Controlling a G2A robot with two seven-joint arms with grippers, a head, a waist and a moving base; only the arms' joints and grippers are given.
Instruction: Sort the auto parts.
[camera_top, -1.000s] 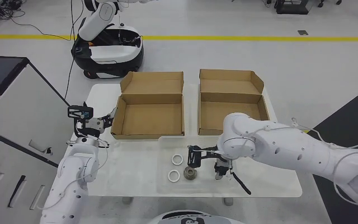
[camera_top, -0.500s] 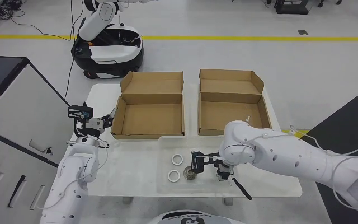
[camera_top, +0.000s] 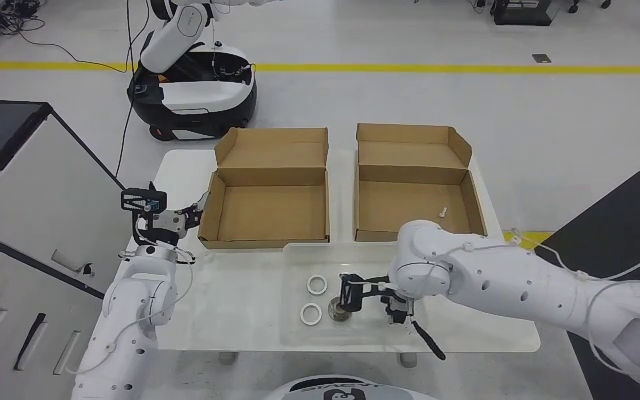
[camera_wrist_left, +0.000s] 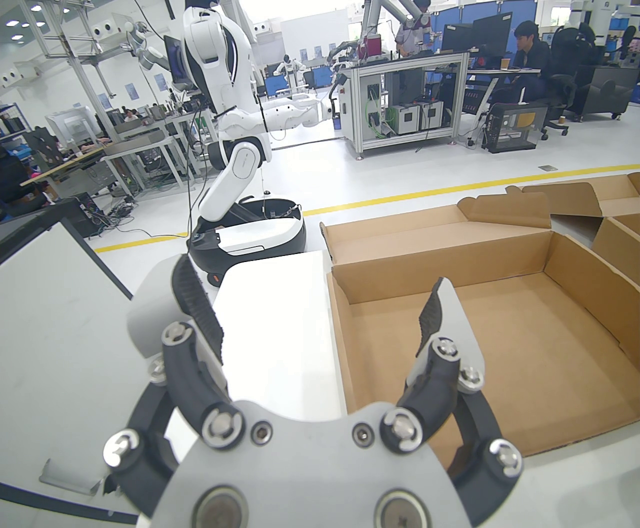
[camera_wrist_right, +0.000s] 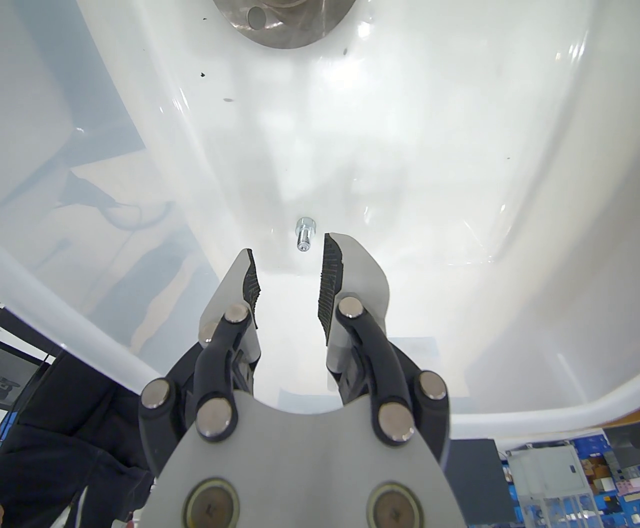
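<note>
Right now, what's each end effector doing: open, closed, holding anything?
Left end effector: open, empty, beside a cardboard box.
Right end effector: open, empty, just short of a small bolt in the white tray.

**Gloss, bare metal and cardboard**

The tray (camera_wrist_right: 425, 150) is gleaming as glossy white plastic, smooth and catching reflections. Inside it, the small bolt (camera_wrist_right: 305, 233) is shining as bright threaded metal, and the round part (camera_wrist_right: 285, 20) is showing duller grey machined metal. A ring (camera_top: 316, 285) and a second ring (camera_top: 311, 314) in the tray are looking smooth and white. Over the tray, the right gripper (camera_wrist_right: 289, 245) is showing brushed-metal fingers (camera_wrist_right: 362, 272) faced with rough, ribbed black pads (camera_wrist_right: 327, 280). Beyond the tray, one box (camera_top: 265, 215) and the other box (camera_top: 410, 210) are looking like matt brown cardboard on the smooth white bench (camera_top: 240, 290).
</note>
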